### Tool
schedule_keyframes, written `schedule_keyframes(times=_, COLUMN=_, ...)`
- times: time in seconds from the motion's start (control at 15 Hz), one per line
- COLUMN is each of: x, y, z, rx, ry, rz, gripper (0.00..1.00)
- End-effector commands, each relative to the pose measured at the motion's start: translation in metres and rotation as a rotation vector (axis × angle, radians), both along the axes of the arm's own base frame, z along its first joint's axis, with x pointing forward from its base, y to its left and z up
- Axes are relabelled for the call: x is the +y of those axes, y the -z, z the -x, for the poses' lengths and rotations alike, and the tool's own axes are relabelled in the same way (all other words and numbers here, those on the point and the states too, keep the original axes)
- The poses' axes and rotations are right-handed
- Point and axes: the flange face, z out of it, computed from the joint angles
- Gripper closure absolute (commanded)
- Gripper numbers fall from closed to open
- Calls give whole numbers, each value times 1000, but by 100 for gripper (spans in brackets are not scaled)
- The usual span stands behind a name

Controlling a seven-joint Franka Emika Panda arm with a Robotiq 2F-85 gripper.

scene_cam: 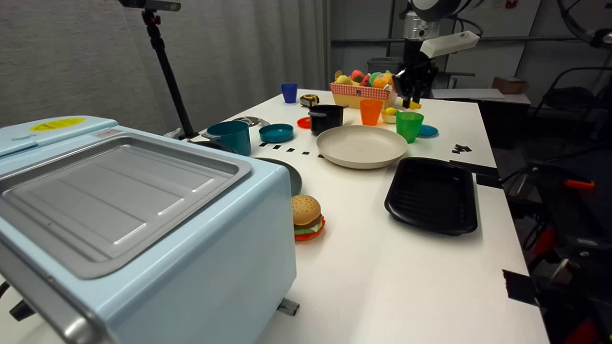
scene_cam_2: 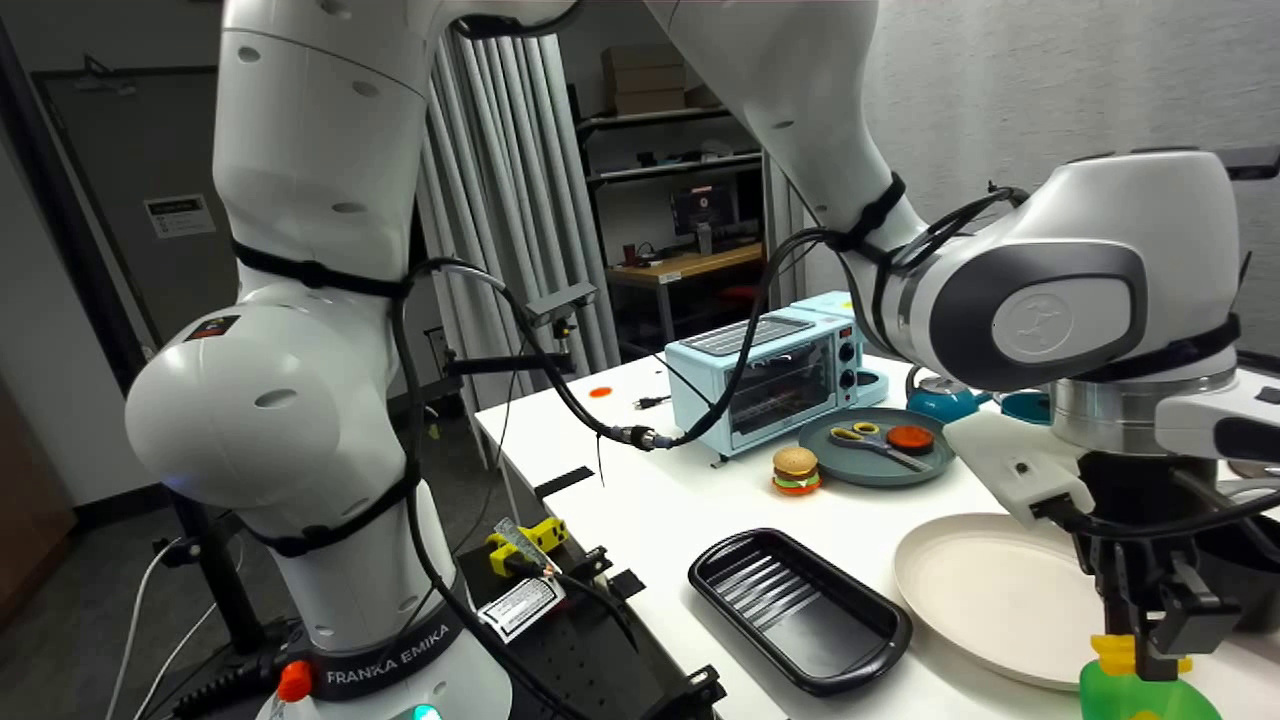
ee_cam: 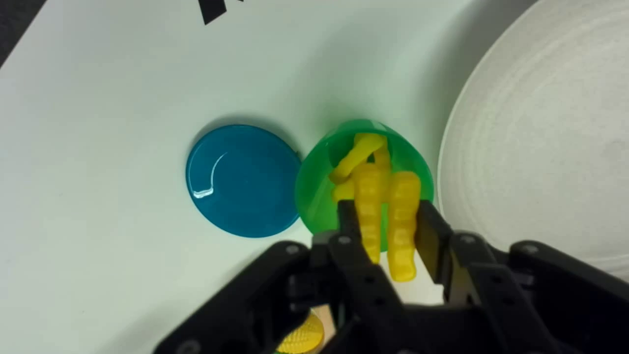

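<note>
While the gripper [ee_cam: 386,216] hides part of the rim of the green cup [ee_cam: 314,191] in the wrist view, two yellow sticks [ee_cam: 404,226] show between its fingertips [ee_cam: 348,214], one beside each. Its jaws stand partly apart, with a thin strip of green visible between these two, so I cannot tell whether the sticks are pinched or loose. Both lie over the cup, their lower ends reaching past its rim in that view. Inside are more sticks [ee_cam: 357,158], overlapping too much to count. A ridged yellow thing [ee_cam: 300,337] at the lower edge, mostly behind the gripper, is hard to identify. Just beside the cup is a blue plate [ee_cam: 245,182]; the beige plate [ee_cam: 535,147] on its other side is cut off. In an exterior view the bottom edge crops the cup [scene_cam_2: 1110,695]. In an exterior view a basket [scene_cam: 354,101] holds toy fruit [scene_cam: 357,75] and a bowl [scene_cam: 388,119] holds yellow pieces [scene_cam: 391,111]; the insides of the black pot [scene_cam: 326,122] and orange cup [scene_cam: 371,113] are out of sight. Near the oven [scene_cam_2: 790,390], a dark plate [scene_cam_2: 865,468] bears scissors [scene_cam_2: 895,453] and a red disc [scene_cam_2: 910,438].
</note>
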Motion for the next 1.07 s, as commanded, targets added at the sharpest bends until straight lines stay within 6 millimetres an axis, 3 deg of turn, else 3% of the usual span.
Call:
schedule_keyframes(times=0.0, x=0, y=-3, z=3, rx=12, ry=6, rz=5, gripper=32)
schedule_keyframes(times=0.27, x=0, y=-3, z=2, rx=16, ry=2, rz=4, gripper=2)
schedule_keyframes(times=0.73, x=-1, y=-3, z=3, rx=9, ry=6, rz=2, gripper=0)
schedule_keyframes(times=1.0, x=4, y=-15, z=4, rx=-10, ry=-14, rz=20, gripper=0)
